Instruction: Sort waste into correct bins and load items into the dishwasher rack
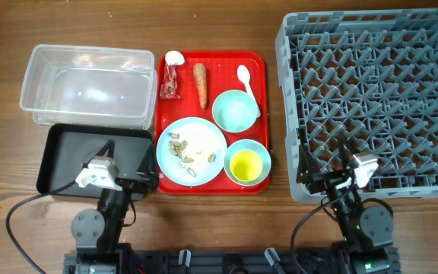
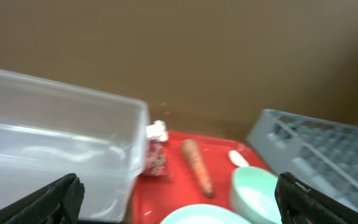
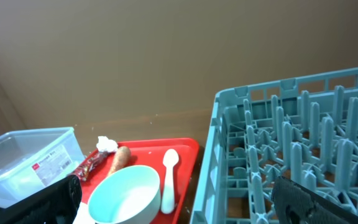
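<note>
A red tray [image 1: 258,65] holds a carrot [image 1: 201,84], a red wrapper [image 1: 169,82], a white crumpled wad [image 1: 174,57], a white spoon [image 1: 246,81], a teal bowl [image 1: 234,111], a teal plate [image 1: 192,150] with food scraps, and a teal bowl with yellow inside [image 1: 247,163]. The grey dishwasher rack [image 1: 371,99] stands at the right. A clear bin [image 1: 88,84] and a black bin [image 1: 67,156] stand at the left. My left gripper [image 2: 179,205] is open and empty at the tray's near left. My right gripper [image 3: 185,202] is open and empty over the rack's front left corner.
The table is dark wood. Bare wood lies in front of the tray and between tray and rack [image 1: 276,114]. In the right wrist view the rack's near wall [image 3: 207,180] is close to the spoon [image 3: 168,179] and the teal bowl [image 3: 124,196].
</note>
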Tool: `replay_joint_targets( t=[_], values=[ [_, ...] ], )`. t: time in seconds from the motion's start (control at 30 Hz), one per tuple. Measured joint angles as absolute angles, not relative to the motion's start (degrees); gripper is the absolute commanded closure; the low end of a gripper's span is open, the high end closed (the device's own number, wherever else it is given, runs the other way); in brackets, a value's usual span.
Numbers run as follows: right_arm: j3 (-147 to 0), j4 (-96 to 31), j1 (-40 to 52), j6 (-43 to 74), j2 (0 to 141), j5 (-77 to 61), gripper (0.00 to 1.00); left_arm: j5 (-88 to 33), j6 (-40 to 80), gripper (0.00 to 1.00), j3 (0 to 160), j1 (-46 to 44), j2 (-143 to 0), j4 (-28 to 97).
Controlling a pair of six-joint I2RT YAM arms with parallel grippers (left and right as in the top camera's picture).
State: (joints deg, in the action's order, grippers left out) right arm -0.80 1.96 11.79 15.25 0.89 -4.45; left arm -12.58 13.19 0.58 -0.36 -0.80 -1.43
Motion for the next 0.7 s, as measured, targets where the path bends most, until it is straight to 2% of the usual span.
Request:
replay_joint_targets(
  t=[0.17,0.3,0.47,0.7],
  values=[
    [-8.8,1.1,11.8,12.6,2.6,-5.0,0.00,-16.5,16.3,0.00,0.6,-0.4,-0.8,-5.8],
    [-21.3,-3.2,11.8,9.3,10.1,-5.1,0.00,-17.5,17.6,0.00,3.2,-0.4,-1.1,-4.5],
    [-37.4,-15.8,11.8,8.0,28.3,-5.1,0.00,-17.5,19.2,0.00,14.9,-0.3,-7.9,5.8],
    [-65.5,-42.6,11.8,7.4,58.2,-8.2,0.00,-20.3,21.2,0.00,39.3,-0.4,-30.4,23.4]
  ],
)
